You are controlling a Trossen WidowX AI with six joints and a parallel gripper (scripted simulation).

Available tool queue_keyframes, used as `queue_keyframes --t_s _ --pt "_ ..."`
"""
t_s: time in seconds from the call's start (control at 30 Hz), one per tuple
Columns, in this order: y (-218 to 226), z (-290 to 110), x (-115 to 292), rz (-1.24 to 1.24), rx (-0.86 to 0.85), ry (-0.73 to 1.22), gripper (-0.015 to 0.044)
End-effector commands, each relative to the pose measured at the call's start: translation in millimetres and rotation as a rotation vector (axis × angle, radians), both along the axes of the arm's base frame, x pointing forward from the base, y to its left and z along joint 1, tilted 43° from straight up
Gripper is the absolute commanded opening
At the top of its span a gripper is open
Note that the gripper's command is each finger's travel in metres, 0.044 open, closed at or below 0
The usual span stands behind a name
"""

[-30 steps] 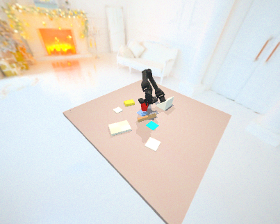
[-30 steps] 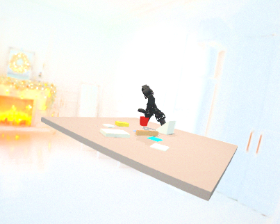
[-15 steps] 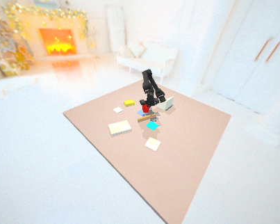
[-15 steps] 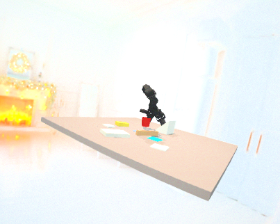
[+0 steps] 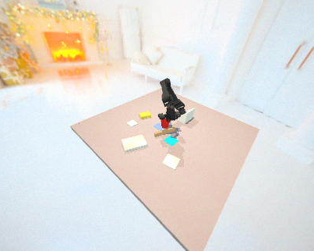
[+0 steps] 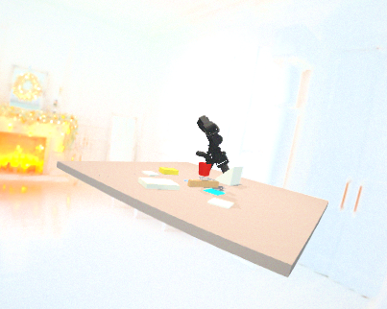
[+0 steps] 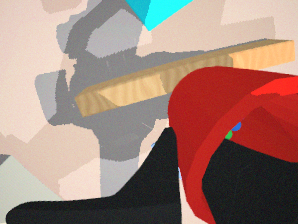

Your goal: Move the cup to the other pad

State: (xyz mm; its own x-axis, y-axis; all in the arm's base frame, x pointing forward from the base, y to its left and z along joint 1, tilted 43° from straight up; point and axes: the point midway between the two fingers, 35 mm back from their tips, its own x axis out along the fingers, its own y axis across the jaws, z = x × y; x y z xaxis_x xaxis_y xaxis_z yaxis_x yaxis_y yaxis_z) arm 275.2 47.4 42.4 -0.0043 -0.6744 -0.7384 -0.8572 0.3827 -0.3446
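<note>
My gripper (image 5: pixel 166 118) (image 6: pixel 209 162) (image 7: pixel 178 133) is shut on the wall of the red cup (image 5: pixel 164 123) (image 6: pixel 205 169) (image 7: pixel 213 103), one finger inside and one outside. The cup hangs upright a little above the table, over a wooden bar (image 5: pixel 164 133) (image 6: pixel 203 182) (image 7: pixel 153 83). Small coloured marbles (image 7: pixel 233 129) show inside the cup. The light blue pad (image 5: pixel 157 126) lies just behind the bar, partly hidden by the cup. The cyan pad (image 5: pixel 171 140) (image 6: pixel 214 192) lies just beyond the bar on the other side.
On the tan table (image 5: pixel 208 175) (image 6: pixel 276 225) lie a cream block (image 5: pixel 134 143), a yellow block (image 5: pixel 145 114), a small white tile (image 5: pixel 132 123), another white tile (image 5: pixel 171 160) and a white slanted box (image 5: pixel 186 115) next to the arm.
</note>
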Motion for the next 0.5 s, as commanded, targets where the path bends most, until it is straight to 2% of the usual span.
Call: queue_keyframes --t_s 0.0,0.47 --pt "7.1 -5.5 3.7 -0.002 0.004 -0.004 0.0" --pt "26.0 -21.2 14.0 -0.002 0.005 -0.005 0.0"
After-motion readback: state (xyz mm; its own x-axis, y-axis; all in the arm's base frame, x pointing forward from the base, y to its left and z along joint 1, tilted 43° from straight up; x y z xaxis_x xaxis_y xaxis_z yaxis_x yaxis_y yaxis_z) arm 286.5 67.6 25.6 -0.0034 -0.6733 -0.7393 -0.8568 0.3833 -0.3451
